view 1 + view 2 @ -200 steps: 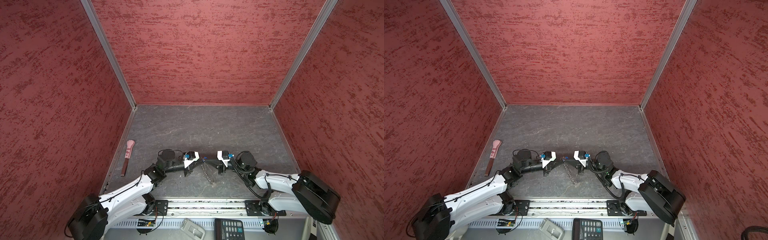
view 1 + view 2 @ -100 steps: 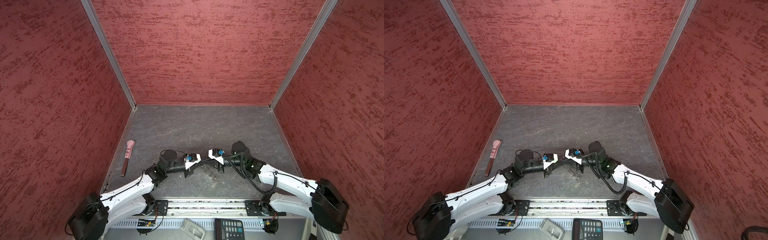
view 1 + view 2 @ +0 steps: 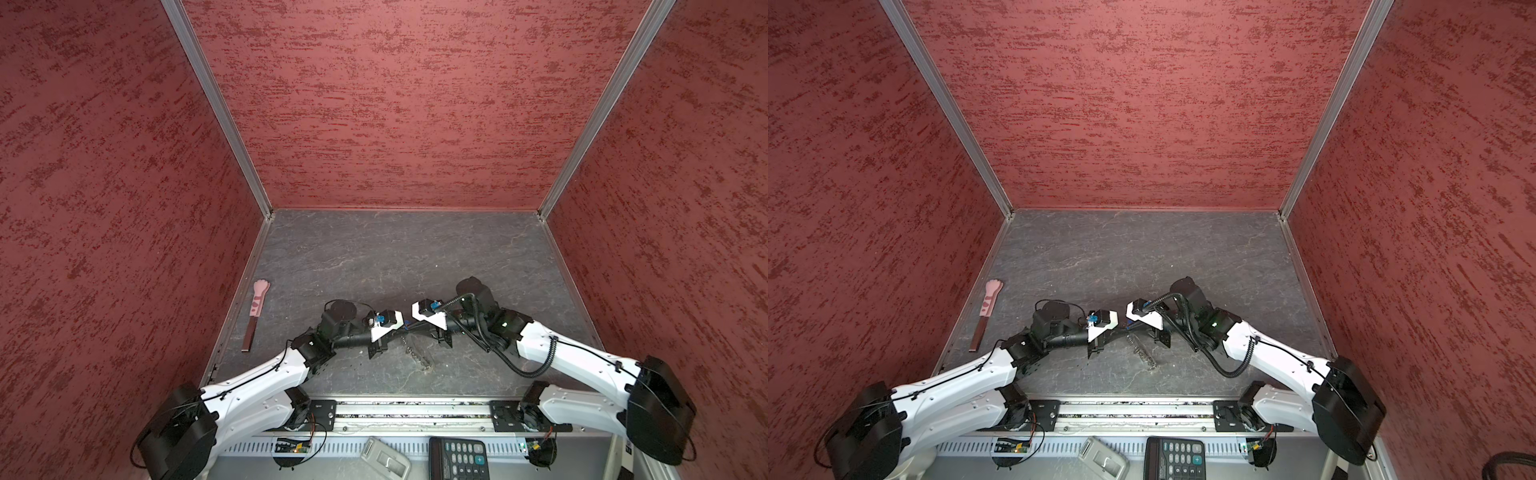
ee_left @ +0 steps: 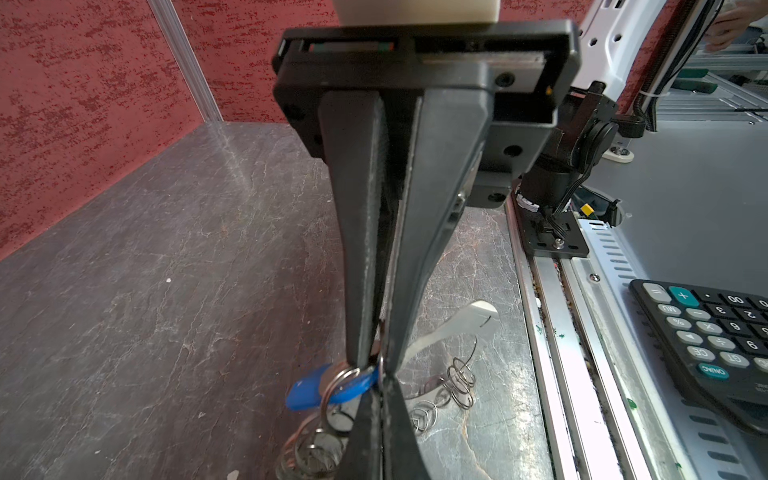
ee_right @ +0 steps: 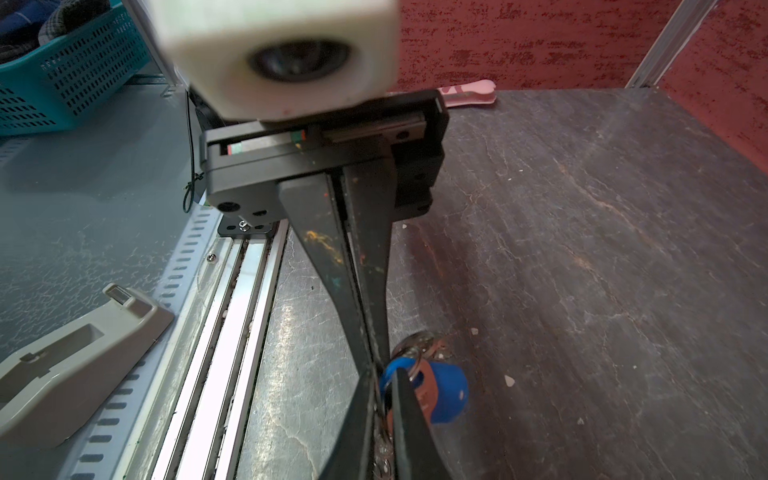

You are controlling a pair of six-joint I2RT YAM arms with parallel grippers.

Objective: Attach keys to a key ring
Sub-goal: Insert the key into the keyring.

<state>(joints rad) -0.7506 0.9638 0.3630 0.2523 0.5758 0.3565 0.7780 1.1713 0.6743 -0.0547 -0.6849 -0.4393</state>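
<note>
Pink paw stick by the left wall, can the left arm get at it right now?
Probably not yet. The way to the pink paw stick looks free, but the left gripper is shut right at the blue key tag, so it would likely have to finish there first.

Blue key tag [image 4: 307,395] held aloft — key ring [image 3: 417,356] just beside.

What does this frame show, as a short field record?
left claw: shut
right claw: shut, tips meeting the left's
blue tag: at the claw tips; which claw grips it is unclear
silver links: hanging from the claw tips
pink stick: apart, beside the wall
</note>
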